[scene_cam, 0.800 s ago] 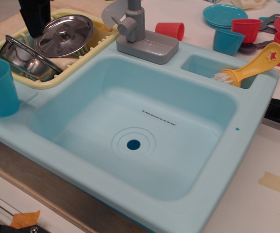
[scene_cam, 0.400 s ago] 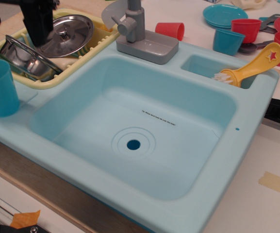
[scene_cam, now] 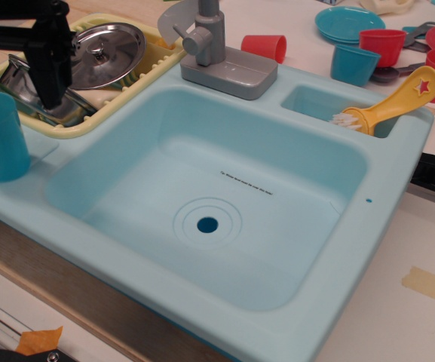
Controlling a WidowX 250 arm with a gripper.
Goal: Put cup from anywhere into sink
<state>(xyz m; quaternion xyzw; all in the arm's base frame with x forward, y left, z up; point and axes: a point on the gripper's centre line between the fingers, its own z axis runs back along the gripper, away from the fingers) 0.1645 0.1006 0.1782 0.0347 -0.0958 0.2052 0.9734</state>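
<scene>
The tall teal-blue cup (scene_cam: 0, 143) stands upright on the sink's left rim, at the left edge of the view. The light-aqua sink (scene_cam: 389, 181) fills the middle; its deep basin holds nothing and the round drain hole (scene_cam: 207, 224) shows. My black gripper (scene_cam: 15, 94) hangs at the upper left, just above the cup's rim. It is open, with one finger (scene_cam: 51, 64) to the right of the cup and the other at the frame's left edge. It holds nothing.
A yellow dish rack (scene_cam: 100, 113) with a steel pot and lid (scene_cam: 100, 53) sits behind the cup. The grey faucet (scene_cam: 213, 49) stands at the back. A yellow brush (scene_cam: 394, 102) lies in the small side compartment. Red cups (scene_cam: 266, 47) and a shorter teal cup (scene_cam: 354, 64) stand behind.
The gripper has come down. The cup has not moved.
</scene>
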